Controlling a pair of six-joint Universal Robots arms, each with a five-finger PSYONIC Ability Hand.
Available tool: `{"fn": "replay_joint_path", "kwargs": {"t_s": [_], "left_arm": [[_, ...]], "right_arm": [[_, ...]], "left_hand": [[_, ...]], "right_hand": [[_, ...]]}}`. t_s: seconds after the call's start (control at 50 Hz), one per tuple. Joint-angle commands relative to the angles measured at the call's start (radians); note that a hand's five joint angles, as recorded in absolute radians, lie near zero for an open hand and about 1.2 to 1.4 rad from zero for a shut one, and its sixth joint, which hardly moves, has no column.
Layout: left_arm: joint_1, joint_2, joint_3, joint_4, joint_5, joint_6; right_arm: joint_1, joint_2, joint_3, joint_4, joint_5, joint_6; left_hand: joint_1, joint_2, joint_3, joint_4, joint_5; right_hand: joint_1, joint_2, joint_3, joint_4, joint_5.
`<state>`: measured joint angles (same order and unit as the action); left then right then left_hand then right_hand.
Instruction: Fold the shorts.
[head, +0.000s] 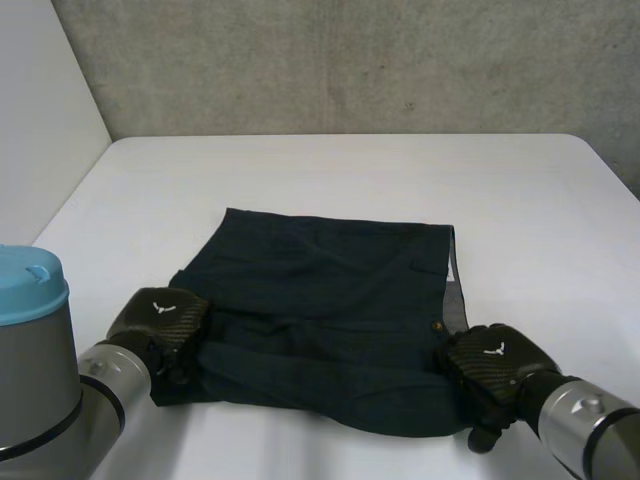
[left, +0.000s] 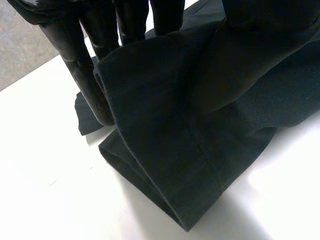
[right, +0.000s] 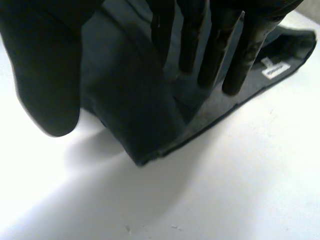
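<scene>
Left hand (head: 158, 318) first: its fingers (left: 92, 65) are closed on the near left corner of the shorts (head: 330, 300), with the cloth pinched and a doubled flap hanging clear of the bench (head: 330, 170). Over to the right hand (head: 497, 362), clamped on the near right corner by the waistband, thumb (right: 45, 75) on one side of the fabric, fingers on the other. Beyond both hands the dark shorts lie spread in the middle of the bench, far edge flat. My call: early days. The near edge is gathered and just lifted, but nothing is laid over, so carrying it across and smoothing remain. The head view gives the layout, one hand per near corner. The wrist views add the grips themselves, the raised cloth, and a white label (right: 272, 70) inside the waistband.
</scene>
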<state>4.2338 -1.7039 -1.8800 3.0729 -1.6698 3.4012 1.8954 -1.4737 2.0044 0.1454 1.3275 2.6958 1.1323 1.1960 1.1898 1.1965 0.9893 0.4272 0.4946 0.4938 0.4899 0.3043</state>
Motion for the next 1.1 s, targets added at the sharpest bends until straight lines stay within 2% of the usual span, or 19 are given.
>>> {"fn": "replay_joint_path", "kwargs": {"t_s": [0.02,0.14,0.26,0.4,0.5,0.64,0.7,0.86,0.96,1.02,1.1], "left_arm": [[0.011,0.001,-0.01,0.0,0.001,0.0],[0.005,0.009,-0.021,-0.045,0.012,0.003],[0.006,0.136,0.03,-0.218,0.022,0.041],[0.008,0.326,0.104,-0.341,0.094,0.104],[0.011,0.45,0.139,-0.416,0.134,0.108],[0.011,0.454,0.101,-0.421,0.139,0.108],[0.014,0.4,0.064,-0.399,0.137,0.112],[0.037,0.066,0.091,-0.203,0.13,0.131],[0.043,-0.167,0.267,-0.142,0.124,0.168],[0.044,-0.246,0.366,-0.137,0.122,0.193],[0.038,-0.37,0.649,-0.134,0.053,0.24]], "right_arm": [[0.005,0.099,-0.024,-0.09,0.009,0.012],[0.002,0.063,-0.078,-0.081,0.032,0.013],[-0.007,-0.192,-0.168,0.032,0.07,-0.034],[-0.009,-0.361,-0.32,0.201,0.075,-0.102],[-0.009,-0.373,-0.378,0.281,0.07,-0.111],[-0.003,-0.32,-0.323,0.306,0.067,-0.142],[0.002,-0.255,-0.283,0.303,0.068,-0.162],[0.02,-0.007,-0.283,0.212,0.084,-0.171],[0.036,0.116,-0.349,0.152,0.124,-0.165],[0.059,0.195,-0.424,0.116,0.162,-0.157],[0.106,0.265,-0.573,0.039,0.208,-0.156]], "left_hand": [[0.264,0.2,0.206,0.2,0.232],[0.264,0.2,0.206,0.2,0.232],[0.264,0.2,0.206,0.2,0.232],[0.264,0.2,0.206,0.2,0.232],[0.264,0.2,0.206,0.2,0.232],[0.264,0.2,0.206,0.2,0.232],[0.264,0.2,0.206,0.2,0.232],[0.264,0.2,0.206,0.2,0.232],[0.264,0.2,0.206,0.2,0.232],[0.264,0.2,0.206,0.2,0.232],[0.264,0.2,0.206,0.2,0.232]], "right_hand": [[0.967,0.899,0.9,0.904,0.915],[0.969,0.902,0.902,0.906,0.917],[0.969,0.902,0.902,0.906,0.917],[0.969,0.902,0.902,0.906,0.917],[0.969,0.902,0.902,0.906,0.917],[0.969,0.902,0.902,0.906,0.917],[0.969,0.902,0.902,0.906,0.917],[0.969,0.902,0.902,0.906,0.917],[0.969,0.902,0.902,0.906,0.917],[0.969,0.902,0.902,0.906,0.917],[0.969,0.902,0.902,0.906,0.917]]}}
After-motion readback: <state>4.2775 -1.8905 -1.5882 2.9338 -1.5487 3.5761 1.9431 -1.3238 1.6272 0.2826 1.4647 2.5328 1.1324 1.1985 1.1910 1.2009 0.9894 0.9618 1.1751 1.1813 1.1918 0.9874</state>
